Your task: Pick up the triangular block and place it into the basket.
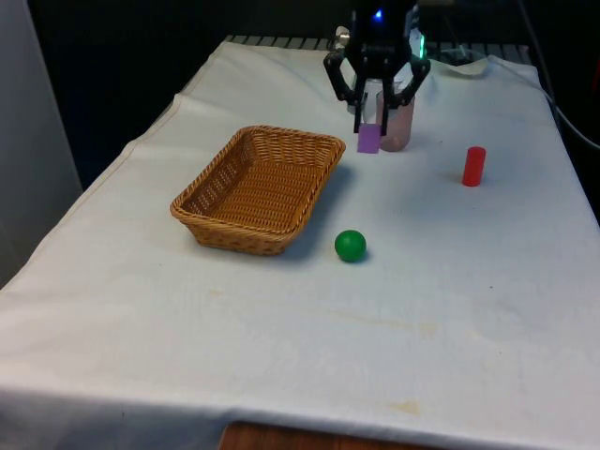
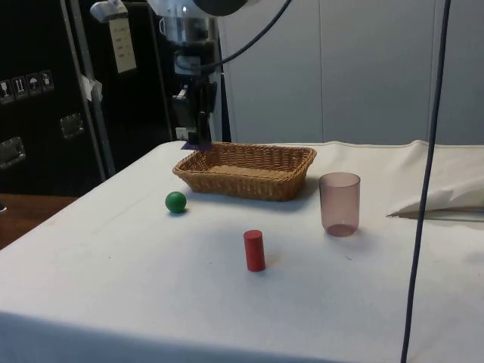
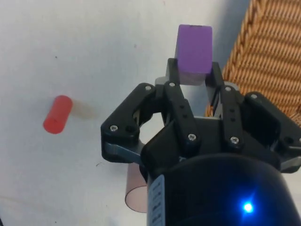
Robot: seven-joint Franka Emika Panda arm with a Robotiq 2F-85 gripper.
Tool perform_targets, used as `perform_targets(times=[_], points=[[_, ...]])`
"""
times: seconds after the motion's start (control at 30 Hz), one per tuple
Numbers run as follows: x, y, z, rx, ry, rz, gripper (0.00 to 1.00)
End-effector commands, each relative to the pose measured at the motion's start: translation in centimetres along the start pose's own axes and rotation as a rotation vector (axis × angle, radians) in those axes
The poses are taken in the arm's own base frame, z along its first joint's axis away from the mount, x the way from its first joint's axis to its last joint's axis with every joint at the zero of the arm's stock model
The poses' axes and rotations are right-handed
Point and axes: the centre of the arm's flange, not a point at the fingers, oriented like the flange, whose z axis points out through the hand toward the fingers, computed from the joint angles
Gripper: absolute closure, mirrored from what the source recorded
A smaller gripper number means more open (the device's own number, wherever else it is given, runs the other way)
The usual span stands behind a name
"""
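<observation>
The block [image 1: 368,139] held in the black gripper [image 1: 372,120] is purple, a flat, even tone on every visible face. The basket [image 1: 259,190] is a warm golden brown, its walls and floor showing a tight woven wicker pattern of fine crossing strands. The ball [image 1: 351,245] is a plain bright green. The cylinder [image 1: 474,166] is a solid red. The cup [image 2: 339,203] is a see-through, pale pinkish brown. The surface [image 1: 281,356] is covered by a white cloth, which carries a few faint yellowish stains.
</observation>
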Motion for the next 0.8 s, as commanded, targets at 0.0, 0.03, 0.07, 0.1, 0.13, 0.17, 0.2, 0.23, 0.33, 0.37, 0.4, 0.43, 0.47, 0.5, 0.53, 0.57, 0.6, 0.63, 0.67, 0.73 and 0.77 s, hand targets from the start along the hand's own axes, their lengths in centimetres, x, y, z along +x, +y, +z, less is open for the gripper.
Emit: perform_targets(times=[0.0,0.03,0.07,0.1,0.13,0.17,0.2,0.23,0.33,0.37,0.4,0.43,0.47,0.5,0.53,0.57,0.6,0.63,0.67,0.73,0.77], points=[[0.0,0.3,0.0,-0.002,-0.001,0.000,0.67],[-0.2,0.9,0.1,-0.008,0.003,-0.001,0.67],[-0.3,1.3,0.2,-0.010,0.002,-0.001,0.67],[-0.4,1.6,0.3,-0.011,0.001,0.001,0.67],[-0.5,1.9,0.4,-0.012,0.001,-0.001,0.67],[-0.6,2.3,0.5,-0.013,0.000,0.000,0.67],[-0.8,2.9,0.7,-0.015,-0.001,0.000,0.67],[-0.9,3.2,0.9,-0.016,-0.002,0.001,0.67],[-1.1,3.9,1.1,-0.019,-0.003,0.002,0.67],[-1.1,4.1,1.1,-0.020,-0.002,0.001,0.67],[-1.3,4.8,1.4,-0.023,-0.004,0.002,0.67],[-1.4,5.1,1.4,-0.024,-0.004,0.003,0.67],[-1.4,5.1,1.4,-0.024,-0.004,0.003,0.67],[-1.7,5.8,1.6,-0.028,-0.006,0.004,0.67],[-1.8,6.2,1.8,-0.029,-0.007,0.004,0.67],[-1.7,6.1,1.7,-0.030,-0.014,0.005,0.67],[-1.9,6.5,1.9,-0.030,-0.007,0.004,0.67],[-2.0,6.9,2.0,-0.032,-0.007,0.004,0.67],[-2.1,7.3,2.1,-0.034,-0.009,0.004,0.67],[-2.5,8.3,2.5,-0.039,-0.010,0.005,0.67],[-2.6,8.7,2.7,-0.041,-0.011,0.005,0.67]])
